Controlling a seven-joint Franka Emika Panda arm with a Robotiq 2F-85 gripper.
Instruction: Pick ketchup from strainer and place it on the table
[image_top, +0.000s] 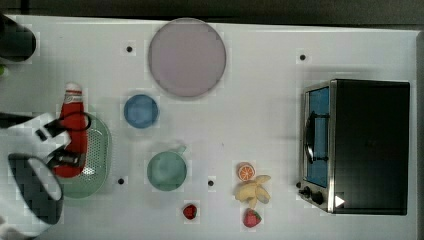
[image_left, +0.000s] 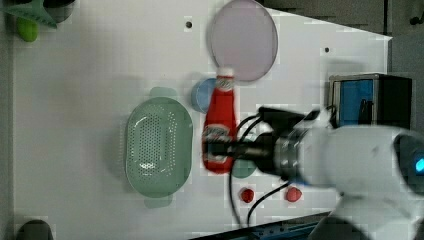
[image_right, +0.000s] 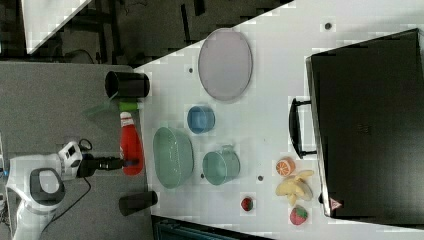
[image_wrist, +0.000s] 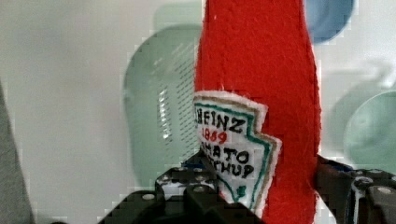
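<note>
The pincer (image_left: 220, 149) was clamped on the ketchup's (image_left: 220, 120) lower body, its long axis running crosswise to the way the jaws pointed, lifted clear beside the strainer (image_left: 159, 146), above the tabletop (image_left: 75, 100).

Three cameras looked steeply down on the white desk (image_top: 260, 125) from overhead and off two sides, sharing the strainer (image_left: 159, 146), while the wrist camera sat close against the ketchup (image_wrist: 261, 93).

a grey floor (image_right: 60, 100) lies at nine o'clock of the white worktop (image_right: 270, 100) in the right view. dark furniture legs (image_right: 107, 30) stand at eleven o'clock. the worktop is evenly lit, with soft shadows.
</note>
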